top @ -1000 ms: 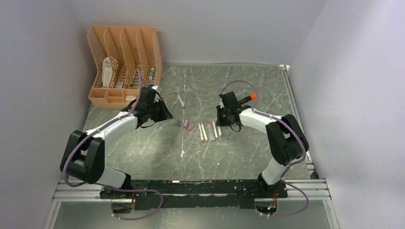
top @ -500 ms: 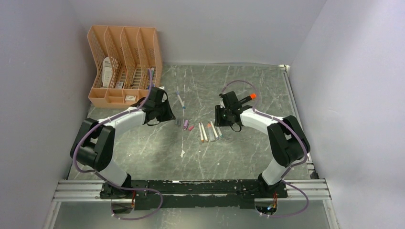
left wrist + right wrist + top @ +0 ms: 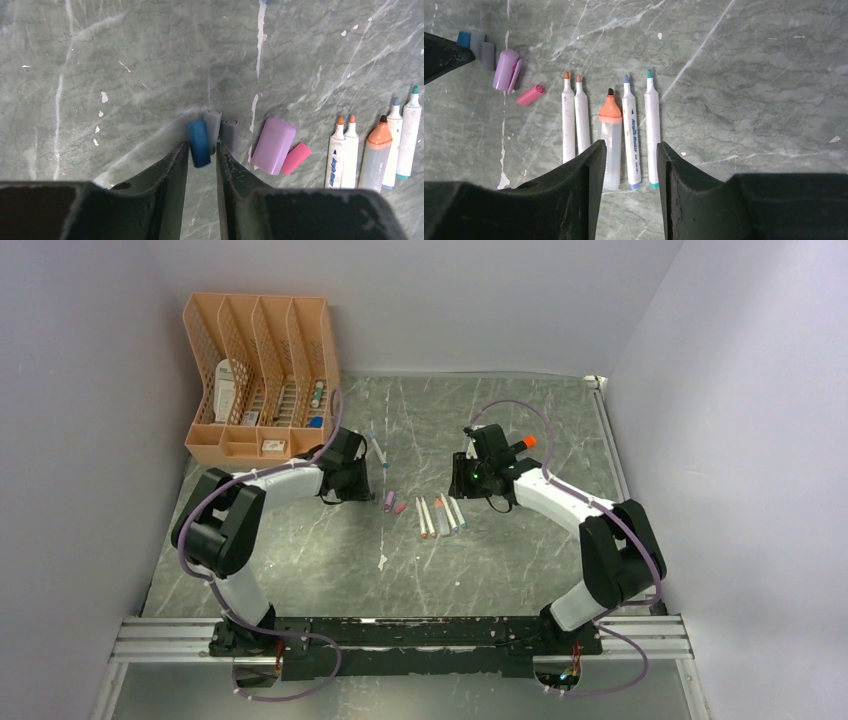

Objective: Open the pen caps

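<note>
Several loose pen caps lie in a cluster. In the left wrist view they are a blue cap (image 3: 199, 143), two grey caps (image 3: 212, 127) (image 3: 229, 135), a purple cap (image 3: 272, 145) and a pink cap (image 3: 296, 158). My left gripper (image 3: 201, 147) is low over the table, jaws narrowly open. The blue cap's near end lies between the tips, with a sliver of gap on its right. My right gripper (image 3: 630, 147) is open and empty above a row of uncapped pens (image 3: 631, 135), including an orange highlighter (image 3: 610, 135). The purple cap (image 3: 389, 499) and both grippers (image 3: 365, 485) (image 3: 468, 480) show in the top view.
An orange desk organizer (image 3: 262, 370) stands at the back left. A thin pen (image 3: 377, 448) lies behind the caps. A black marker with an orange tip (image 3: 518, 446) sits by the right wrist. A small white scrap (image 3: 383, 562) lies nearer the bases.
My left gripper has come down to the cluster of caps, and the blue cap now lies there. The right wrist has shifted slightly back.
</note>
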`<state>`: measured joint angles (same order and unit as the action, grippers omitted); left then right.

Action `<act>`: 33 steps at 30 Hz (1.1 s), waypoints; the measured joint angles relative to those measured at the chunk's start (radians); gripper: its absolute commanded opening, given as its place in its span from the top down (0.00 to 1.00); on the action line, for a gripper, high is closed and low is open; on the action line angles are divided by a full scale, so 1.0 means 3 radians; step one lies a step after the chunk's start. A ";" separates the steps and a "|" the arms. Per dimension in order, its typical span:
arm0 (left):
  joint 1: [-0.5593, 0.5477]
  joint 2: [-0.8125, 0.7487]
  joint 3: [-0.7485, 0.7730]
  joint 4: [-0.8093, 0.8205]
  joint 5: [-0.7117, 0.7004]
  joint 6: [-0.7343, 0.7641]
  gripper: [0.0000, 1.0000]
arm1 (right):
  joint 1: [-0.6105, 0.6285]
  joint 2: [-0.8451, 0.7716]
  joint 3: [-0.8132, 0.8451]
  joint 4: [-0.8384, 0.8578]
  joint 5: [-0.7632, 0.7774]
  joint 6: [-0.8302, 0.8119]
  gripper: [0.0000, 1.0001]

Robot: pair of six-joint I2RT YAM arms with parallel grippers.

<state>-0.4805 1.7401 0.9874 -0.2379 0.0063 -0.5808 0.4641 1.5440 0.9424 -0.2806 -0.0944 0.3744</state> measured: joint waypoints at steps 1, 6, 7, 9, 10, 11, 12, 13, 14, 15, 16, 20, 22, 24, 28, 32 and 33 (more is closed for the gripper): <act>-0.0004 0.0009 0.0010 -0.0010 -0.0018 0.0004 0.59 | -0.0001 0.0000 0.0004 -0.0010 -0.0011 -0.0005 0.58; -0.0011 0.0024 0.0023 -0.0062 -0.0058 0.0017 0.43 | -0.0014 0.0080 0.0192 -0.0085 -0.0102 -0.0053 0.52; -0.0014 0.0020 0.0023 -0.0064 -0.0060 0.0019 0.42 | -0.0015 0.0117 0.0254 -0.0079 -0.0122 -0.0061 0.47; -0.0020 -0.0017 0.0023 -0.0092 -0.0065 0.0018 0.31 | -0.0017 0.0242 0.0425 -0.0037 -0.0200 -0.0097 0.39; -0.0020 -0.0048 0.0020 -0.0116 -0.0067 0.0018 0.23 | -0.0015 0.0313 0.0512 -0.0001 -0.0247 -0.0117 0.38; -0.0023 -0.0097 0.0017 -0.0156 -0.0070 0.0018 0.21 | -0.0014 0.0375 0.0581 0.0029 -0.0276 -0.0140 0.37; -0.0023 -0.0160 0.0010 -0.0184 -0.0070 0.0022 0.20 | -0.0013 0.0488 0.0704 0.0051 -0.0326 -0.0164 0.37; -0.0024 -0.0247 0.0008 -0.0231 -0.0071 0.0019 0.19 | -0.0006 0.0599 0.0823 0.0086 -0.0354 -0.0188 0.37; -0.0025 -0.0362 0.0008 -0.0287 -0.0072 0.0019 0.08 | 0.0004 0.0703 0.0927 0.0121 -0.0374 -0.0206 0.37; -0.0025 -0.0484 0.0008 -0.0329 -0.0074 0.0019 0.01 | 0.0015 0.0830 0.1050 0.0160 -0.0393 -0.0228 0.37; -0.0025 -0.0605 0.0008 -0.0370 -0.0078 0.0028 0.00 | 0.0027 0.0954 0.1171 0.0192 -0.0402 -0.0251 0.37; -0.0025 -0.1190 0.0008 -0.0537 -0.0102 0.0027 0.01 | 0.0116 0.1392 0.1623 0.0251 -0.0398 -0.0319 0.38; -0.0025 -0.1476 0.0008 -0.0612 -0.0107 0.0025 0.00 | 0.0200 0.1602 0.1848 0.0266 -0.0380 -0.0352 0.39; -0.0025 -0.1759 0.0008 -0.0673 -0.0109 0.0014 0.01 | 0.0286 0.1778 0.2038 0.0272 -0.0331 -0.0384 0.40; -0.0027 -0.2183 0.0008 -0.0748 -0.0111 -0.0018 0.00 | 0.0474 0.2087 0.2352 0.0270 -0.0165 -0.0446 0.42; -0.0027 -0.2405 0.0009 -0.0818 -0.0109 -0.0058 0.01 | 0.0598 0.2342 0.2589 0.0264 0.0013 -0.0477 0.45; -0.0027 -0.2424 0.0009 -0.0833 -0.0109 -0.0065 0.01 | 0.0615 0.2401 0.2631 0.0266 0.0061 -0.0487 0.45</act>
<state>-0.4885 1.0130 0.9901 -0.4877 -0.0265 -0.6003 0.6487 2.2642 1.7317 -0.2008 -0.0761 0.2283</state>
